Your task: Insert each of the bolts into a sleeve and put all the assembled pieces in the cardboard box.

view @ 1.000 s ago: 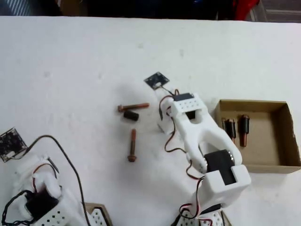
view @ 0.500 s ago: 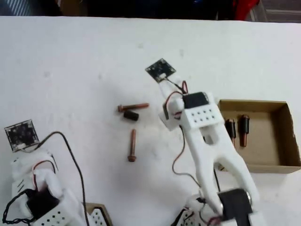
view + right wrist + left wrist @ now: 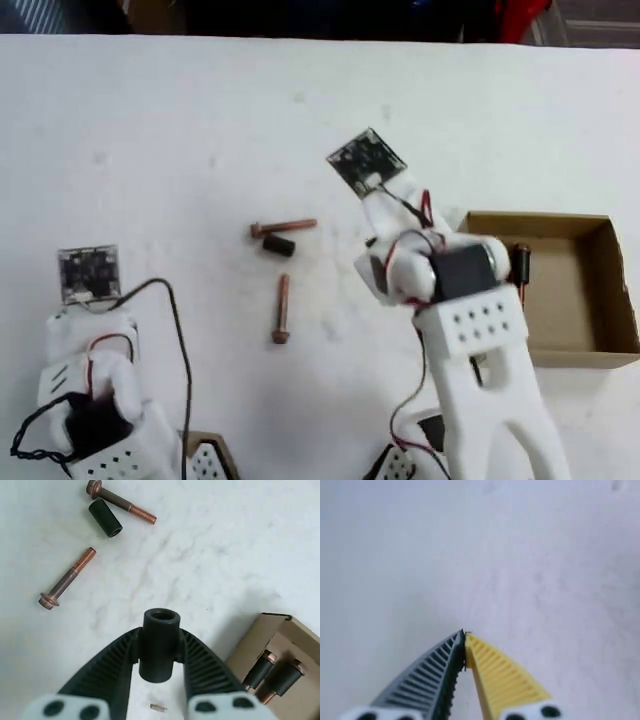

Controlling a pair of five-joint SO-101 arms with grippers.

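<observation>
- Two threaded, copper-coloured bolts with flanged heads lie loose on the matte white table [image 3: 150, 150]: the far bolt [image 3: 284, 228] lies crosswise, and the near bolt [image 3: 282, 309] lies lengthwise with its head towards the arms
- One loose sleeve [image 3: 278, 245], a short black cylinder, lies just beside the far bolt, between the two bolts
- One held sleeve [image 3: 159, 650], smooth, black and hollow at its top, stands upright in the right gripper [image 3: 159, 634], whose ribbed black fingers [image 3: 120, 655] clamp it from both sides above the table, near the box corner
- Two assembled pieces [image 3: 260, 671], black sleeves with copper ends showing, lie side by side inside the brown cardboard box [image 3: 295, 640], a shallow open tray with thin walls
- Both ridged fingers of the left gripper [image 3: 464, 636], one grey and one yellow, meet at their tips with nothing between them, over bare table
</observation>
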